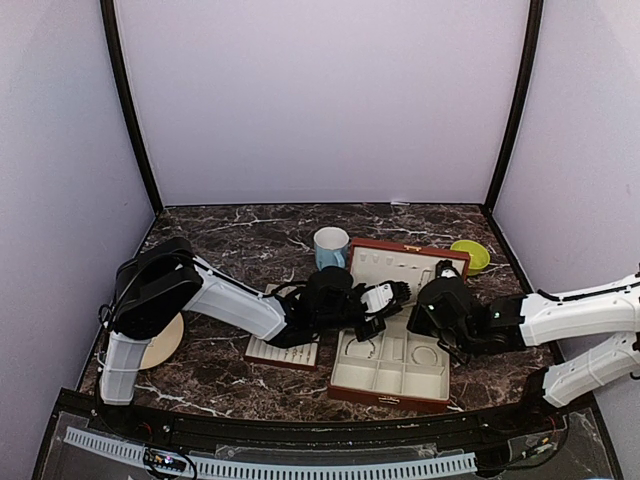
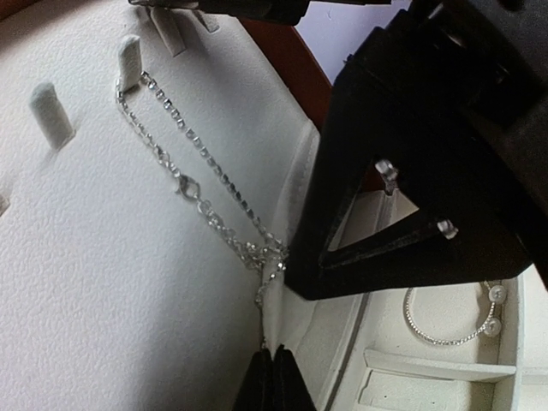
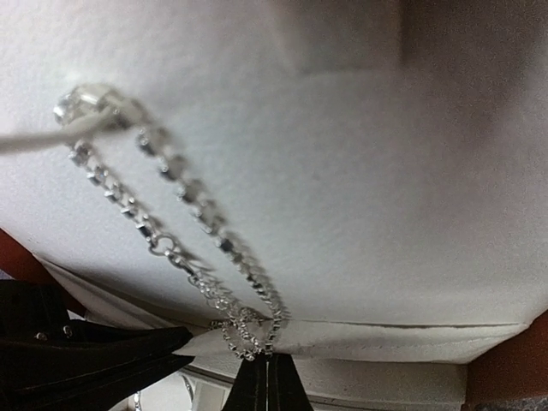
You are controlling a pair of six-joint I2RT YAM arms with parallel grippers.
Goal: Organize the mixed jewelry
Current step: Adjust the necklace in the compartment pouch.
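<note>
The fine chain hangs in a narrow loop from a cream peg on the lining of the raised lid of the red-brown box. Its links gather in a small bunch at the lid's lower edge, where the lining folds toward the base. In the left wrist view the left gripper sits at the bottom center with its fingers clenched on a thin strand trailing down from that bunch. In the right wrist view the right gripper also sits at the bottom center, its fingers pressed together with the bunched links right at their tips, apparently pinched. The two grippers meet almost tip to tip over the box hinge, so there is very little room between them. A second peg stands bare nearby on the lining. A thin bangle with pale bead ends lies in a base compartment at the lower right of the left wrist view. From above, a mug stands just beyond the lid's left corner and a yellow-green bowl stands by its right corner. The slotted tray lies just beside the box base on the left, partly under the left arm. Bare dark counter stretches toward the upper left and along the far wall.
</note>
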